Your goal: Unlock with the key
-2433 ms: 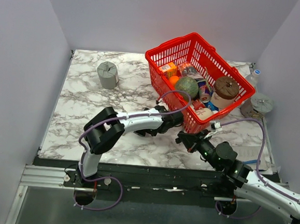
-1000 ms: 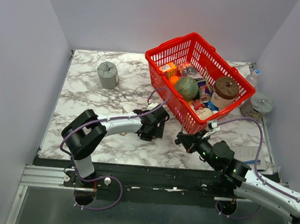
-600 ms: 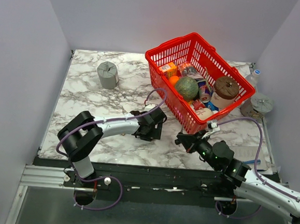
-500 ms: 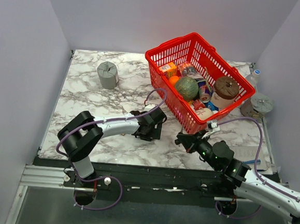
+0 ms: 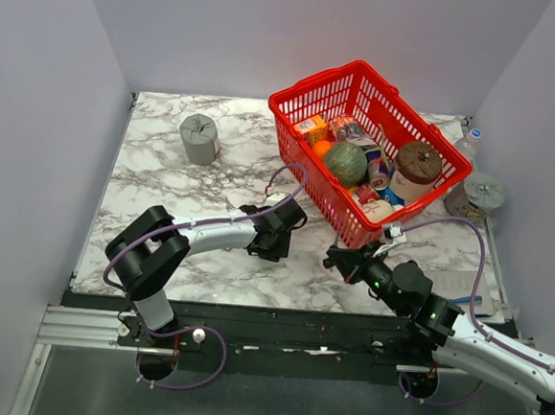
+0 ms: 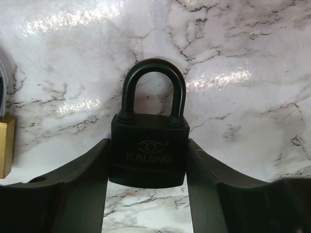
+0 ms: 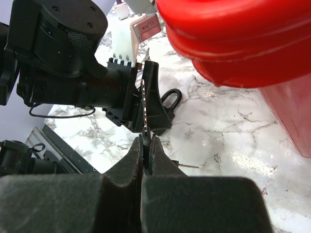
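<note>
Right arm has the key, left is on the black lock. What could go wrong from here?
1. The right gripper pinches the thin key by one end, so it may twist on insertion.
2. The black padlock has its body between the left gripper's fingers, so the keyway may be hard to reach.
3. The red basket sits close above the right gripper and could be bumped.

1. Left arm (image 5: 208, 231): white shells, black joints, purple cable looping alongside.
2. Right arm (image 5: 483, 347): same white and black, purple cable, green lights on its joints.
3. Left fingers (image 6: 68, 194): broad, matte black, curved inner edges.
4. Right fingers (image 7: 121, 179): black, tapering to narrow tips.
5. Left wrist housing (image 7: 58, 19), at 10 o'clock from the right camera: black, round, small screws.
</note>
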Controlling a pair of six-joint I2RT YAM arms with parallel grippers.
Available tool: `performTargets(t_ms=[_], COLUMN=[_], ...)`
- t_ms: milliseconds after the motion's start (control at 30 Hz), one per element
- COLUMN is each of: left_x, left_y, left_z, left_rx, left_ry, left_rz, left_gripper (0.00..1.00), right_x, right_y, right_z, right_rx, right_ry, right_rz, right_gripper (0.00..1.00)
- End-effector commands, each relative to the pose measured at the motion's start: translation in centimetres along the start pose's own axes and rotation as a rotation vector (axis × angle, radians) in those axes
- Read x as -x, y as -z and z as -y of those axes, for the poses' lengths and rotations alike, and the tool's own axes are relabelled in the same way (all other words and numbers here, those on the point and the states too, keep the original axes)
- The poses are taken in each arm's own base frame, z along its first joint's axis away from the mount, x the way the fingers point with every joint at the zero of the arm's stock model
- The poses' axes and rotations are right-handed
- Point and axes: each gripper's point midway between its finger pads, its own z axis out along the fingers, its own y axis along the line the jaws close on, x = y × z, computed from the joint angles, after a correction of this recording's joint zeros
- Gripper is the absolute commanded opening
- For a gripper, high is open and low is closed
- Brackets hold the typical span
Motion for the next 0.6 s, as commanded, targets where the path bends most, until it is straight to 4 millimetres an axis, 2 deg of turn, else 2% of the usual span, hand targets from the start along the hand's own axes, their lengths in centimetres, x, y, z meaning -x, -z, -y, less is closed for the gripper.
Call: performTargets(t_ms=[0, 33, 133, 200, 267, 300, 333, 400, 433, 500, 567], left_x=[-5.0, -5.1, -4.5, -3.8, -2.8, -2.7, -1.8, -1.2, -0.7, 0.0, 1.2], left_y=[-1.3, -1.3, -0.6, 0.1, 0.8, 1.5, 2.0, 3.3, 3.8, 5.0, 6.1], left_z=[-1.8, -2.1, -1.4, -1.1, -1.3, -1.9, -2.3, -3.0, -3.1, -4.5, -5.5], left_rx=[0.032, 0.034, -0.007, -0.023, -0.001, 0.032, 0.064, 0.086, 0.091, 0.149, 0.201], left_ry=[0.017, 0.024, 0.069, 0.087, 0.092, 0.079, 0.077, 0.075, 0.076, 0.063, 0.061], left_rz=[-0.144, -0.14, -0.095, -0.061, -0.012, -0.003, 0.038, 0.065, 0.083, 0.114, 0.163], left_gripper=[0.22, 0.12, 0.0, 0.0, 0.0, 0.0, 0.0, 0.0, 0.0, 0.0, 0.0], right_x=[-1.0, -1.0, -2.3, -2.6, -3.8, -4.0, -4.3, -5.5, -5.5, -6.9, -7.5], right_y=[-0.3, -0.4, -1.0, -1.4, -1.9, -2.1, -2.1, -2.4, -2.4, -2.7, -2.8], right_z=[0.2, -0.3, -1.6, -2.6, -3.5, -4.1, -5.2, -5.9, -7.3, -8.1, -9.8], right_rx=[0.001, 0.024, 0.08, 0.112, 0.133, 0.144, 0.17, 0.176, 0.21, 0.216, 0.276], right_ry=[0.013, 0.006, -0.008, -0.022, -0.029, -0.031, -0.035, -0.028, -0.032, -0.024, -0.063], right_rz=[-0.032, -0.039, -0.095, -0.118, -0.161, -0.169, -0.176, -0.213, -0.213, -0.254, -0.283], right_gripper=[0.01, 0.01, 0.01, 0.01, 0.01, 0.01, 0.01, 0.01, 0.01, 0.01, 0.01])
